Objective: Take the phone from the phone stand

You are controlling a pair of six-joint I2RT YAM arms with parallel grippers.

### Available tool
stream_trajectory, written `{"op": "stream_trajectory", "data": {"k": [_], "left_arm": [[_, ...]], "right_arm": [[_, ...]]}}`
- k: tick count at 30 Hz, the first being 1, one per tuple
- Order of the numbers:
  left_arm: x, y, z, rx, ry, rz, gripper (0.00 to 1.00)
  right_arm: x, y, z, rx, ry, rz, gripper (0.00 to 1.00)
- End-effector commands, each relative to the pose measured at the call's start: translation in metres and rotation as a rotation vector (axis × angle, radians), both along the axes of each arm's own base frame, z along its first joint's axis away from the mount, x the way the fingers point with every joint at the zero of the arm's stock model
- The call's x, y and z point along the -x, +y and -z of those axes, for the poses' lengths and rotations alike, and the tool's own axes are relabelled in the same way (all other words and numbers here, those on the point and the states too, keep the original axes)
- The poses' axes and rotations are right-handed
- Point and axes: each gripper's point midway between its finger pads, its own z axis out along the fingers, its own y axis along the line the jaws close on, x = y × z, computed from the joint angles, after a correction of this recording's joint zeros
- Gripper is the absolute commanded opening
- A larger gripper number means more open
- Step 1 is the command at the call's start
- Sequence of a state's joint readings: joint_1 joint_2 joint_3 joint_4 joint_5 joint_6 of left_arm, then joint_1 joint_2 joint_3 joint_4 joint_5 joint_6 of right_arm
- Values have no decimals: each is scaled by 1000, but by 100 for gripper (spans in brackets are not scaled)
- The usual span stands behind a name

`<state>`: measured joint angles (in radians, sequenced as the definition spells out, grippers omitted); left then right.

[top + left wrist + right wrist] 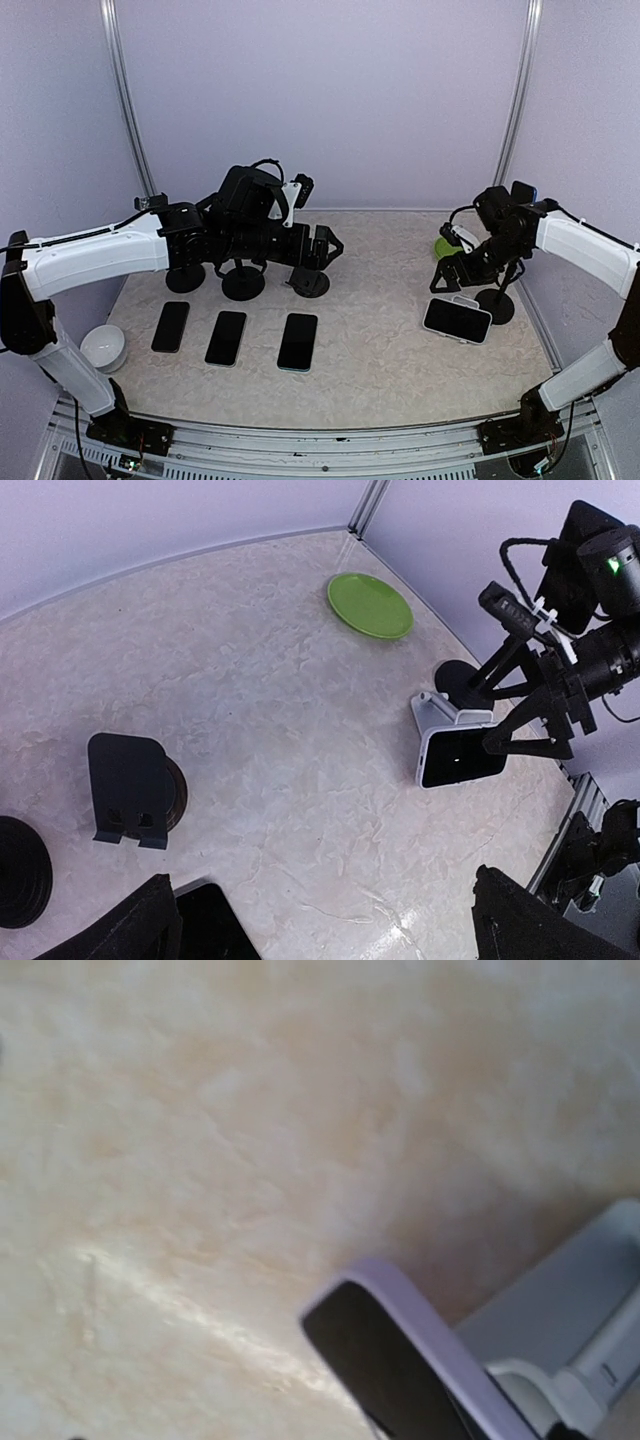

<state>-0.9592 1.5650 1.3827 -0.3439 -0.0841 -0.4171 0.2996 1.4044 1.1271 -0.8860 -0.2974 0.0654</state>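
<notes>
The phone (457,320) sits sideways in the white stand (432,708) at the right of the counter (380,290), its screen dark and tilted up. The right fingers (520,743) are spread wide just beside one end of the phone and grip nothing. Whether they touch the case cannot be told. The right wrist view is blurred, showing only a rounded corner of the phone and part of the stand at its lower right edge.

A green plate (370,605) is largely hidden behind the right arm (580,245) in the top view and is plain only from the left wrist. A black stand (495,305) stands just beside the phone, its pole partly covered by that arm.

At centre back, the left fingers (130,930) gape apart and empty, cut off at the bottom corners of their own camera. In the top view they hang over three black stands (243,283), which the arm partly masks. Three phones (226,337) lie flat in a row in front of these. A white bowl (103,347) sits at the counter's near left corner, beside the left arm (100,255).
</notes>
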Motion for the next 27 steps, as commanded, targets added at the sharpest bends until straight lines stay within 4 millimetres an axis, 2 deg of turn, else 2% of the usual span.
{"op": "stream_trajectory", "data": {"k": [1, 5, 7, 11, 14, 18, 21, 25, 27], "left_arm": [[-3, -12, -11, 26, -25, 30, 99], [-4, -16, -11, 31, -25, 37, 99], [-5, -18, -12, 34, -27, 39, 99], [-6, -22, -11, 36, -26, 45, 99], [-7, -24, -12, 38, -29, 50, 99], [-8, -28, -11, 39, -27, 58, 99], [-9, -31, -12, 41, -27, 64, 99], [-10, -31, -12, 39, -30, 68, 99], [-10, -32, -13, 40, -32, 68, 99]], "right_arm": [[-4, 26, -43, -98, -104, -68, 98], [-5, 48, -80, -140, -181, -97, 98], [-9, 51, -101, -153, -218, -84, 97], [-19, 48, -157, -181, -340, -32, 97], [-26, 40, -211, -194, -451, 31, 97], [-32, 15, -263, -158, -560, 164, 98], [-33, -14, -287, -104, -603, 302, 100], [-27, -65, -299, -60, -617, 481, 100], [-21, -87, -297, -54, -610, 546, 100]]}}
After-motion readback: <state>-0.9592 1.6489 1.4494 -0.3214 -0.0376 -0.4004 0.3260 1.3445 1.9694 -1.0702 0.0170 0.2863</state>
